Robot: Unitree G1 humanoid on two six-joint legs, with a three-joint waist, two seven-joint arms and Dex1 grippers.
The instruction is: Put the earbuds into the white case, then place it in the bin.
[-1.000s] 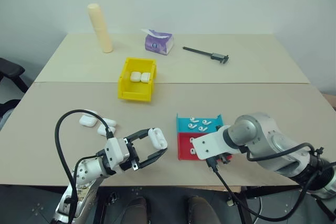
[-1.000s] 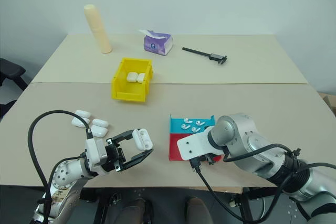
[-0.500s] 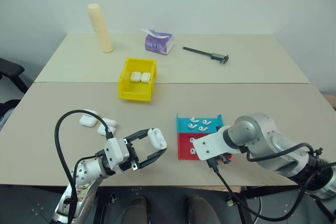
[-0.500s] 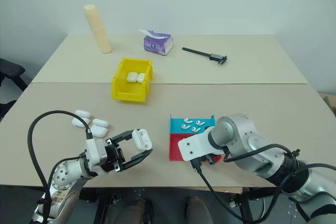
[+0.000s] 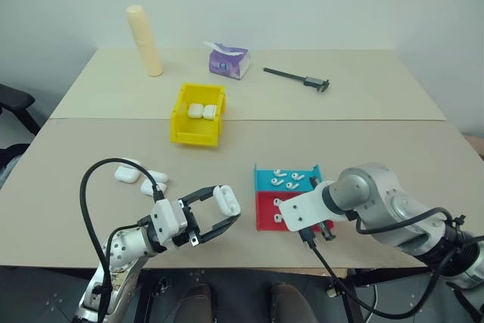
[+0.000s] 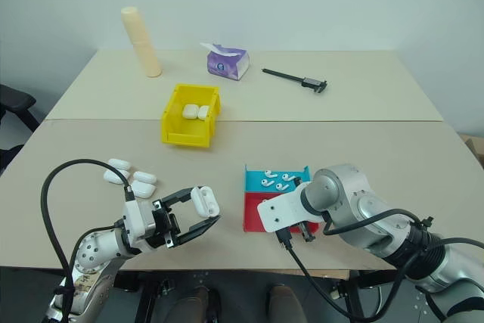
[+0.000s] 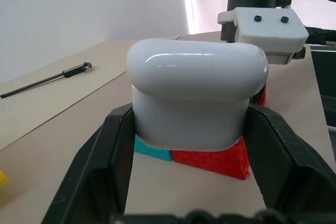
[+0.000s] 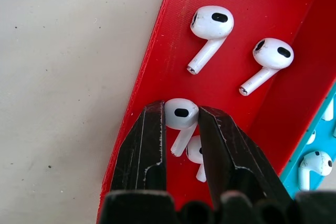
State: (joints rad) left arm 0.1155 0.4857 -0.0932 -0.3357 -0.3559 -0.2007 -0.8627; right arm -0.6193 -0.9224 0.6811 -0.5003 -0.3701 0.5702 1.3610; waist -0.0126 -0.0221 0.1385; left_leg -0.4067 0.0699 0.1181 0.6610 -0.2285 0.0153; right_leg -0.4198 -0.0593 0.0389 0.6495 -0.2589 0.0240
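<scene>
Our left fingers [image 5: 214, 209] are clamped on a white case [image 5: 226, 200], held above the counter [image 5: 378, 149] left of the red tray [image 8: 220, 98]. Our right fingers [image 8: 181, 129] point down into that tray, pinching one earbud [image 8: 180, 115] by its head, with more earbuds [image 8: 210, 30] lying loose beside it and others in the teal tray [image 5: 265, 179]. The yellow bin [image 5: 198, 115] sits farther back with two cases [image 5: 203, 111] inside, and spare cases [image 5: 140, 175] rest on the counter to our left.
</scene>
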